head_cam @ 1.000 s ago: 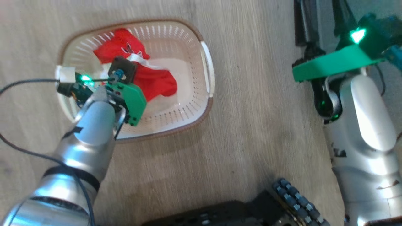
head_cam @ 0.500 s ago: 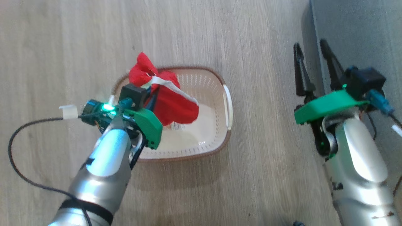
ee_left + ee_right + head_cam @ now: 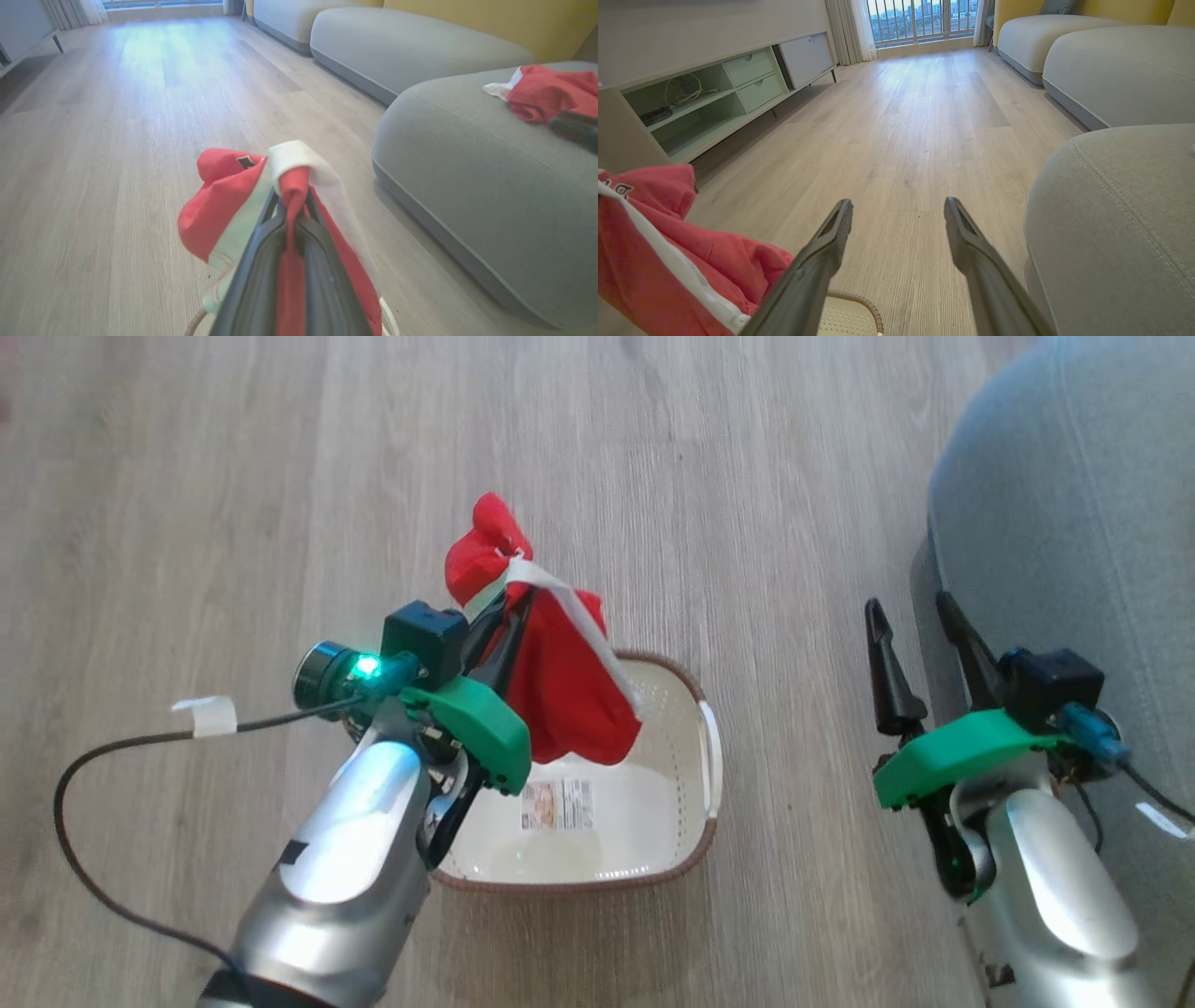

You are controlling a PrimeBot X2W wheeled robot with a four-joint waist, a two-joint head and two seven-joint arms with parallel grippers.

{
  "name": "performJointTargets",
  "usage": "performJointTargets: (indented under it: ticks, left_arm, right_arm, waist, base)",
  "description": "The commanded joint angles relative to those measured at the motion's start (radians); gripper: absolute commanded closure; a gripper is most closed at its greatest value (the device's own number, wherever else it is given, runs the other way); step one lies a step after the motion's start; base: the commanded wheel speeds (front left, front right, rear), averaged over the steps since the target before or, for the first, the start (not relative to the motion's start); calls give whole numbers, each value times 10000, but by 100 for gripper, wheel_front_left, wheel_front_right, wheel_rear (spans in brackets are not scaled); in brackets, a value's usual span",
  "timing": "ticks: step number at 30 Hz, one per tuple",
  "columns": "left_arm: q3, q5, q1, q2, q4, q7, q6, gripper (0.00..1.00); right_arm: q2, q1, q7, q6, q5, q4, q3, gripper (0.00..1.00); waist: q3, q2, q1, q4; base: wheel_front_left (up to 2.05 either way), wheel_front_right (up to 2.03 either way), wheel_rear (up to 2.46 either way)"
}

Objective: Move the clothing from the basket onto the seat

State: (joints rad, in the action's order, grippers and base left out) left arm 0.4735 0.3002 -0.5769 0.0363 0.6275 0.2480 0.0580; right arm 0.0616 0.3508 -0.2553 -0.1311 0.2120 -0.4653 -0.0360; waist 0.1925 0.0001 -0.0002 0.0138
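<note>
Above the basket, a red garment with white trim is held clear of the rim by the left gripper. Its jaws are pressed together on a fold of the cloth (the pinch is seen plainly in the left wrist view, where red fabric is squeezed between the two dark fingers). The rest of the garment hangs bunched below and to either side of the fingers. The basket stands on the wooden floor, and a printed label is seen on its cream bottom. To the robot's right, the right gripper is held with its jaws spread wide and empty, just beside the edge of the grey seat. On the seat's top, a second garment, red with a white edge, lies crumpled, well apart from the basket.
</note>
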Motion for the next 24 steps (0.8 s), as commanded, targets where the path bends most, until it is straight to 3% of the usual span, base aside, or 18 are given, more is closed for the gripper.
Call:
performJointTargets:
  ticks: [1, 14, 24]
  left_arm:
    - [-255, 131, -165, 140, -519, 137, -74, 100]
    - [259, 820, -373, 140, -2815, 137, -212, 100]
    - [847, 1158, -728, 139, -4002, 137, -598, 100]
  right_arm:
    - [-114, -7, -65, 4, -43, 235, -199, 0]
    - [-114, -515, -65, 4, 215, 41, -357, 0]
    - [-114, -772, -65, 4, 298, -31, -405, 0]
  waist:
    - [-338, -1, 2, 134]
    - [-1044, -1, 2, 194]
    - [-1222, -1, 2, 105]
  base:
    - [0, 0, 0]
    - [0, 0, 0]
    - [0, 0, 0]
